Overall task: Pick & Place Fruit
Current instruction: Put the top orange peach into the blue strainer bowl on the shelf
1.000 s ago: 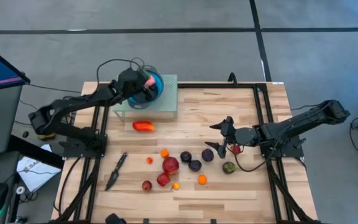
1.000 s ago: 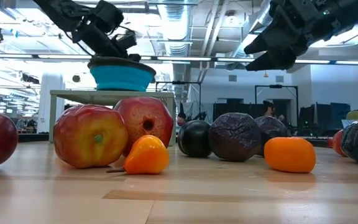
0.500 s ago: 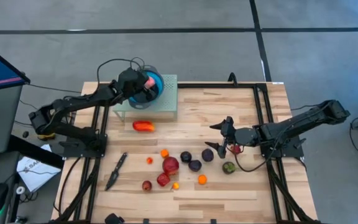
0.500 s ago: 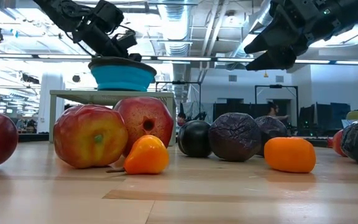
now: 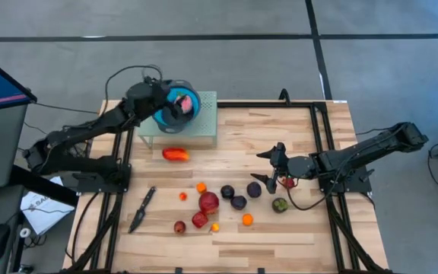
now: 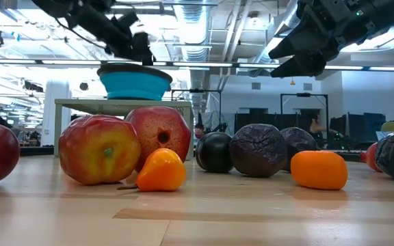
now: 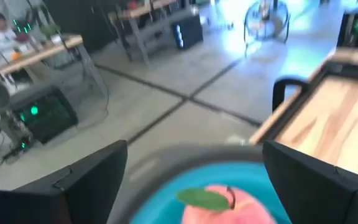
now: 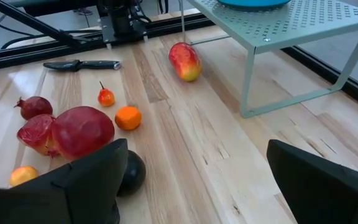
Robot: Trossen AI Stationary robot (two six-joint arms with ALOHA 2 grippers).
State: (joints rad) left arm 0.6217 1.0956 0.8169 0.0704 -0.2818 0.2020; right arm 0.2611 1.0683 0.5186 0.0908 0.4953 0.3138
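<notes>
Pink fruit (image 5: 179, 101), leaf on top, lies inside the blue bowl (image 5: 192, 97) on the pale green perforated stand (image 5: 204, 131), upper left of the high view. Left gripper (image 5: 164, 111) hangs over the bowl, fingers spread, holding nothing. Longer red-orange piece (image 5: 175, 154) lies on the wooden table (image 5: 280, 236) below the stand. Red, purple, orange and green balls (image 5: 230, 202) cluster mid-table. Right gripper (image 5: 268, 173) hovers beside the cluster, fingers apart, empty. Black knife (image 5: 141, 208) at lower left.
</notes>
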